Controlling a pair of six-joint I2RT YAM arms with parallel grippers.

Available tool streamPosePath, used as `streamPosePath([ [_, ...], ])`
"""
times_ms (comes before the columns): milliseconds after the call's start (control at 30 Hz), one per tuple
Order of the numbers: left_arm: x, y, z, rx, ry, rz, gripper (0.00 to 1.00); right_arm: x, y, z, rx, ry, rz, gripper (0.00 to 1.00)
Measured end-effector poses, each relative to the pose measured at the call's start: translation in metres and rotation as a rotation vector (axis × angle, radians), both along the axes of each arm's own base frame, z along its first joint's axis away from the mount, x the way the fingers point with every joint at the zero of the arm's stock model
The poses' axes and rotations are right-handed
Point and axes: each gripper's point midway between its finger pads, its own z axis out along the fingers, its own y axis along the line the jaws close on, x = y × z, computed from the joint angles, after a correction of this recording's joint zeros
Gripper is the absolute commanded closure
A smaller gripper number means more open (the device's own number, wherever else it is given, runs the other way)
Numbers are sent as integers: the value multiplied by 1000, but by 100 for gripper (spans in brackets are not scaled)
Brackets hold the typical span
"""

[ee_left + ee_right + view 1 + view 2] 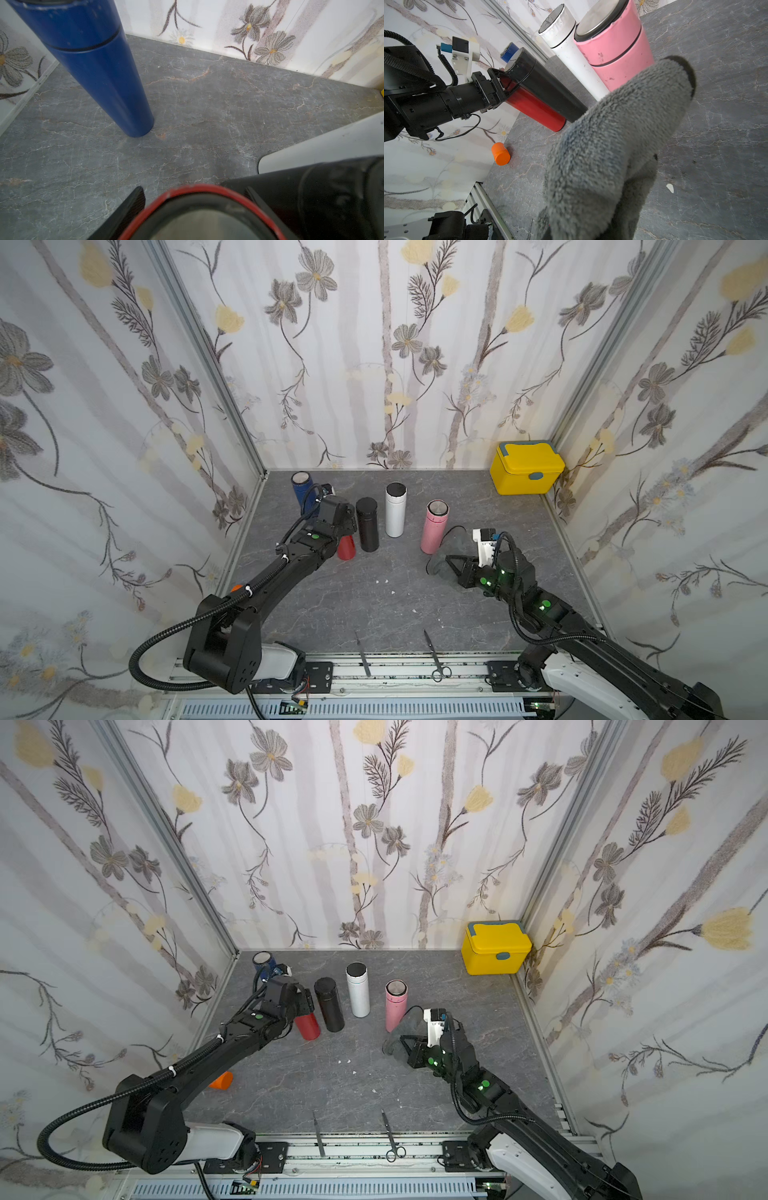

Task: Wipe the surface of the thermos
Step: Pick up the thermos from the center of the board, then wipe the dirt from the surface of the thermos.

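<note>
At the near edge of the table [374, 605] a thin metal tool [363, 655] and a pair of scissors [436, 659] lay side by side, both partly over the rail. Near the left edge an orange cap [221, 1080] lay on its side.

Further in on the right side, the right pincer [451, 562] was clamped on a grey cloth [602, 145], which hung bunched from it just beside the base of a pink thermos [433, 531]. Whether cloth and pink thermos touched could not be told.

Toward the left, the red thermos [346, 549] stood upright on the table. The left pincer [194, 192] was closing its jaws around the thermos's top, one finger on each side of the rim, as the left wrist view showed. A black thermos [367, 526] stood just beside the red one on its right; the right wrist view showed the two close together. A white thermos [395, 510] stood a little further back, between the black and the pink.

A blue thermos [99, 72] stood upright near the far left corner, apart from the rest. A yellow box [525, 468] with its lid on sat in the far right corner.
</note>
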Motion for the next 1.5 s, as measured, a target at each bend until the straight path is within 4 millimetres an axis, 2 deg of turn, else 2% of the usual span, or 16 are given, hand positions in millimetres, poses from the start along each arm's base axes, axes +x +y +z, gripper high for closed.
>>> streamPosePath([
  [33, 1, 1, 0, 14, -4, 2, 51, 0, 0, 0, 1, -1, 0, 100],
  [100, 3, 1, 2, 13, -10, 1, 82, -1, 0, 1, 3, -4, 1, 100],
  [167, 3, 1, 2, 17, -7, 1, 100, -1, 0, 3, 6, -8, 2, 100],
  [267, -7, 7, 8, 25, 4, 9, 100, -4, 1, 3, 12, -9, 17, 100],
  [400, -26, 15, 42, -18, -66, 23, 100, -12, 9, 3, 24, -10, 62, 100],
  [500, -41, 14, 64, -72, -102, -4, 100, -23, 23, 6, 37, -21, 124, 100],
  [567, -53, 8, 69, -118, -97, -41, 100, -34, 37, 7, 39, -31, 179, 100],
  [667, -74, -7, 71, -198, -76, -114, 100, -50, 63, 10, 38, -40, 262, 100],
  [767, -97, -32, 76, -304, -59, -214, 100, -55, 88, 19, 41, -61, 304, 100],
  [933, -127, -71, 74, -445, -32, -334, 100, -62, 135, 53, 66, -131, 374, 100],
  [1067, -141, -99, 75, -501, -13, -408, 100, -54, 156, 74, 86, -178, 374, 100],
  [1133, -146, -108, 77, -513, -17, -429, 100, -47, 163, 76, 85, -183, 356, 100],
  [1267, -144, -103, 73, -472, -28, -387, 100, -39, 166, 58, 81, -172, 323, 100],
  [1367, -145, -98, 66, -438, -12, -375, 100, -41, 151, 15, 43, -98, 289, 100],
  [1433, -146, -99, 65, -432, -8, -383, 100, -46, 131, -20, -6, -24, 259, 100],
  [1500, -147, -103, 67, -440, -13, -401, 100, -53, 115, -39, -33, 19, 240, 100],
])
